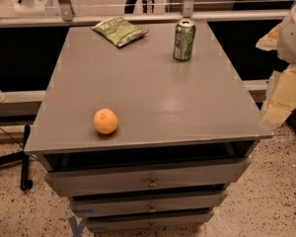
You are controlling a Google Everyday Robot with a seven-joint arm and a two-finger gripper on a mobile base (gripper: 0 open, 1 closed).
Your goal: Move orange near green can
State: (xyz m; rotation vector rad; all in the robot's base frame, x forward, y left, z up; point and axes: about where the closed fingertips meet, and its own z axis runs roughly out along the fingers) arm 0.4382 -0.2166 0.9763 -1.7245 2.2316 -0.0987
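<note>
Since the orange (105, 121) looks smooth, firm and likely to roll, take it across its middle. The gripper (285, 90) sits at the right edge, and it is open.

Not much of the robot is showing here. The arm (295, 31) is peeking in at the top right as a rounded white shell, and the gripper (282, 95) is sitting just below it at the right edge, looking pale yellow and blocky.
</note>
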